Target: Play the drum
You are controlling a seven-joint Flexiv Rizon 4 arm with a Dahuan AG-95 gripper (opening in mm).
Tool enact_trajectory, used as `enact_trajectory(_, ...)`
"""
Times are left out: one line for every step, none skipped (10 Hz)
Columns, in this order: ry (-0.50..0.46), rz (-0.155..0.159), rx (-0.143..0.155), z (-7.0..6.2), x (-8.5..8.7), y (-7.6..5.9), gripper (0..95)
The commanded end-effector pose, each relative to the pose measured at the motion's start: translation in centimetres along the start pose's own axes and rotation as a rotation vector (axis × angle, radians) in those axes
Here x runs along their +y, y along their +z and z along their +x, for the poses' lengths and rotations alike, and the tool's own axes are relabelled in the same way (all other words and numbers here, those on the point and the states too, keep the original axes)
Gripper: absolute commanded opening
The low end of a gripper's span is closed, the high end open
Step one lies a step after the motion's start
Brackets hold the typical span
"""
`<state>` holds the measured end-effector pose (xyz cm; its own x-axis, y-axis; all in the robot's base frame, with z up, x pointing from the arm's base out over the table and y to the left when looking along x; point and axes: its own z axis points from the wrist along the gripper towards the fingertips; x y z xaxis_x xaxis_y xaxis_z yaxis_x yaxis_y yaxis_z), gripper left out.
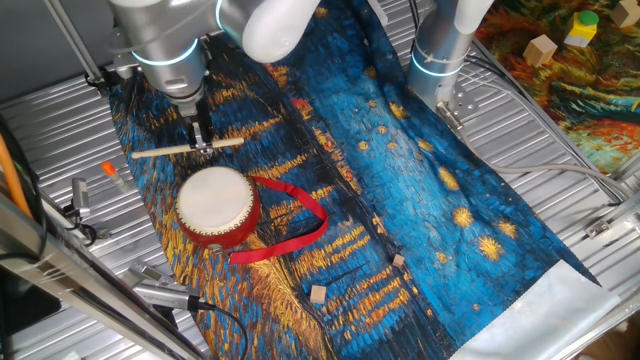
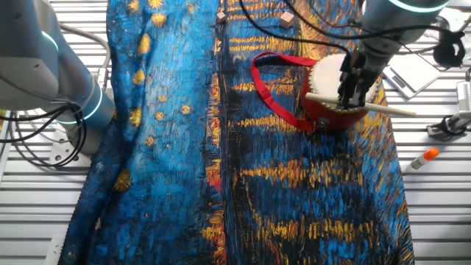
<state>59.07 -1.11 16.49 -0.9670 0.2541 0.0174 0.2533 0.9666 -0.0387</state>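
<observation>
tabletop (image 1: 560, 120): blue painted cloth over it | drum (image 1: 214, 200): upright near left, ribbon trailing right | end effector (image 1: 203, 140): clamped on stick (image 1: 160, 151), held level just beyond drum | step: stick gripped, strike pending | next: swing tip onto skin

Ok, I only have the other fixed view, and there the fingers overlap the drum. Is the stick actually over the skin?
Observer: It seems not. From the opposite side, the wooden stick, held in the gripper, appears beside the drum, with a strip of cloth showing between them.
Operator: Is the skin clear?
Observer: Yes. The whole cream skin shows there, with nothing lying on it.
Operator: Anything outside my frame?
Observer: A wooden block and a yellow-green block lie on a second, orange cloth, well away from the drum.
</observation>
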Motion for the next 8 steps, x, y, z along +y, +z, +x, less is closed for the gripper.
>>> enact_trajectory(-0.006, -0.008, 0.020, -0.07, 0.16, -0.14, 0.0)
enact_trajectory(-0.012, -0.007, 0.026, 0.03, 0.22, -0.18, 0.0)
enact_trajectory(-0.008, -0.003, 0.032, 0.15, 0.28, -0.23, 0.0)
enact_trajectory(-0.014, 0.001, 0.019, 0.27, 0.35, -0.28, 0.0)
enact_trajectory(-0.024, -0.003, 0.021, 0.27, 0.38, -0.27, 0.0)
enact_trajectory(-0.023, 0.001, 0.023, 0.32, 0.40, -0.29, 0.0)
enact_trajectory(-0.026, 0.001, 0.023, 0.32, 0.40, -0.29, 0.0)
enact_trajectory(-0.032, 0.000, 0.023, 0.32, 0.40, -0.29, 0.0)
